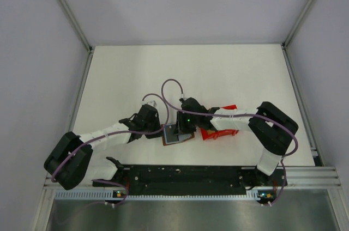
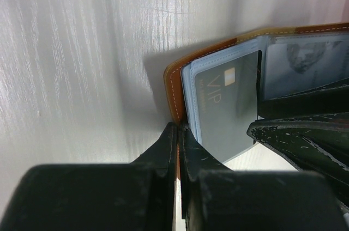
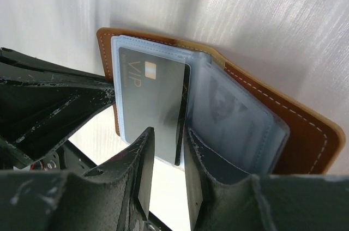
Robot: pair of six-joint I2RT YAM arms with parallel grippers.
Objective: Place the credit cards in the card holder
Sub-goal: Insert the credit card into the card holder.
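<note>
The brown card holder [image 1: 177, 137] lies open on the table between both arms, its clear sleeves facing up. My left gripper [image 2: 179, 127] is shut on the edge of the card holder's brown cover [image 2: 174, 89]. A grey credit card [image 3: 152, 100] marked VIP sits partly inside the left sleeve, with its right edge sticking out. My right gripper [image 3: 168, 133] is open, its fingers standing apart on either side of that card's lower right corner. Next to the card, another sleeve [image 3: 240, 116] shows a faint print. No other credit cards are visible.
A small red open box [image 1: 218, 133] stands just right of the card holder, partly under the right arm. The white table [image 1: 185, 73] stretches away behind, with metal frame rails along both sides. In the right wrist view the left gripper's fingers [image 3: 49, 95] fill the left side.
</note>
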